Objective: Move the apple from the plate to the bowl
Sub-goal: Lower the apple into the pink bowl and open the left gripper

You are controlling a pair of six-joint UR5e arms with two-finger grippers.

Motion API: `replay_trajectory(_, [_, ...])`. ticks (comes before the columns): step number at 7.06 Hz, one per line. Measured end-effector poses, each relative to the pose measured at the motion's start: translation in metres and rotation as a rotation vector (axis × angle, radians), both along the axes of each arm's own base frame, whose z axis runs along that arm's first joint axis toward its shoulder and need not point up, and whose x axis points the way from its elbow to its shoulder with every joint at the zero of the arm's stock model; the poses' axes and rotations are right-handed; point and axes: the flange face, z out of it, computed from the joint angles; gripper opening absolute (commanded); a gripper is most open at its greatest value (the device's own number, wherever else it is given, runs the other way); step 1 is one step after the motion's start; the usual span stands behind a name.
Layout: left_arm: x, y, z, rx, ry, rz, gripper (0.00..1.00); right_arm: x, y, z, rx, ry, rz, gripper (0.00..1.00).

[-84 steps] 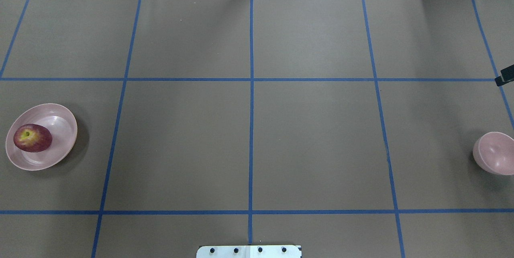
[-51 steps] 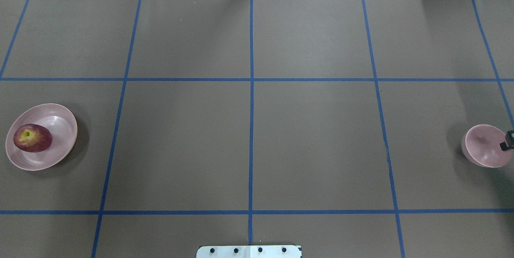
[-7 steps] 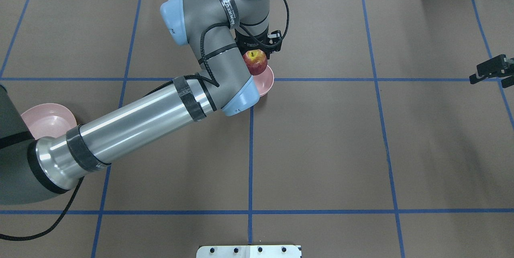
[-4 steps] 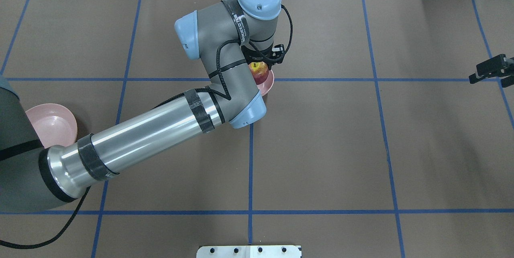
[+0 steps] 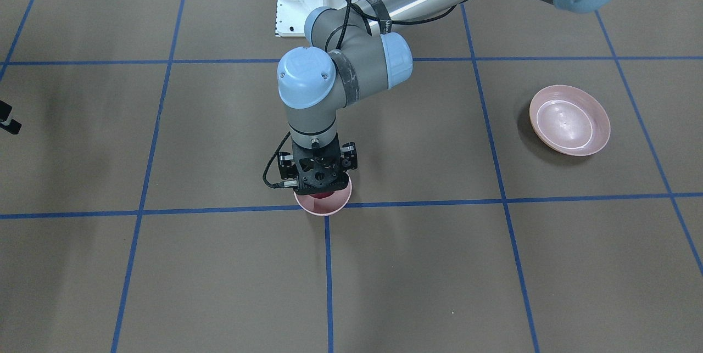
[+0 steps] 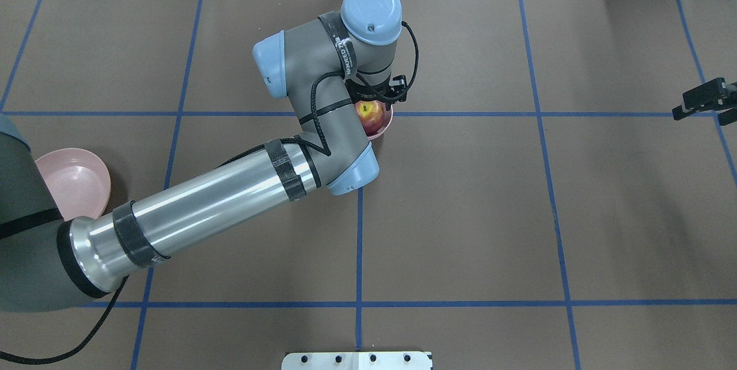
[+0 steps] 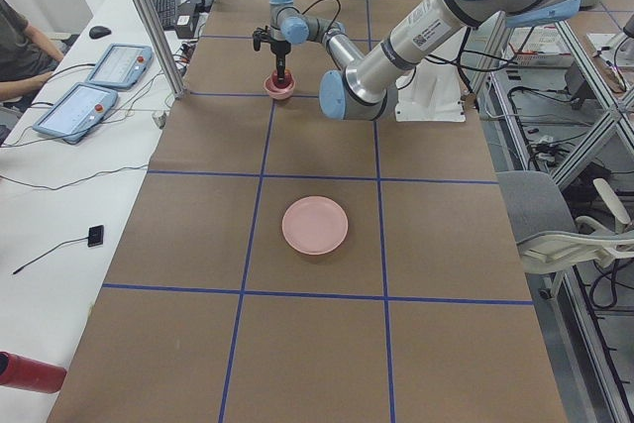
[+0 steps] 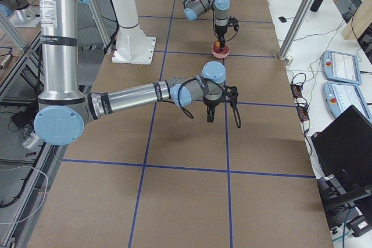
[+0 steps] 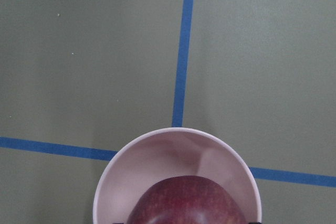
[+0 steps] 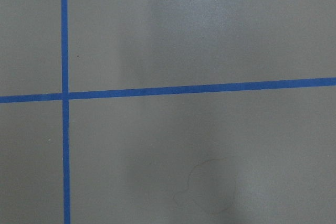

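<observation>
Over the middle of the table (image 6: 460, 214), where two blue tape lines (image 6: 460, 114) crossed, I had brought my left gripper (image 5: 322, 187) down in the last second. A moment earlier the apple (image 6: 370, 117) had hung clear above the rim, and now it sat low inside the bowl (image 5: 324, 208), with the pink wall curving round it in my left wrist view. My left fingers were, as far as I could judge, opening at the apple's sides, though only dark slivers of them showed at the bottom edge of that view. I could not tell whether the fruit already touched the bottom of the bowl or hung just above it. The plate (image 5: 569, 128) lay bare, well apart on the left side of the table, so the carry itself was over. What remained, by my reckoning, was to finish parting the fingers and lift straight up without catching the rim, for the bowl was barely wider than the apple and might tip or slide. My right gripper (image 6: 699, 102) hung over bare paper far out on the right, and its fingers were wide apart.
</observation>
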Motion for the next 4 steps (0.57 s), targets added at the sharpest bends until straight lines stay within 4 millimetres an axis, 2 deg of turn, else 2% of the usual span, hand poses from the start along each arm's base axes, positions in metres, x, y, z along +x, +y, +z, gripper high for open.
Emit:
replay_trajectory(3, [-0.006, 0.002, -0.004, 0.008, 0.015, 0.001, 0.98, 0.0, 0.0, 0.0, 0.001, -0.001, -0.001, 1.0])
replay_trajectory(4, [-0.025, 0.006, -0.002, 0.016, 0.036, -0.005, 0.98, 0.0, -0.001, -0.001, 0.002, -0.002, 0.0, 1.0])
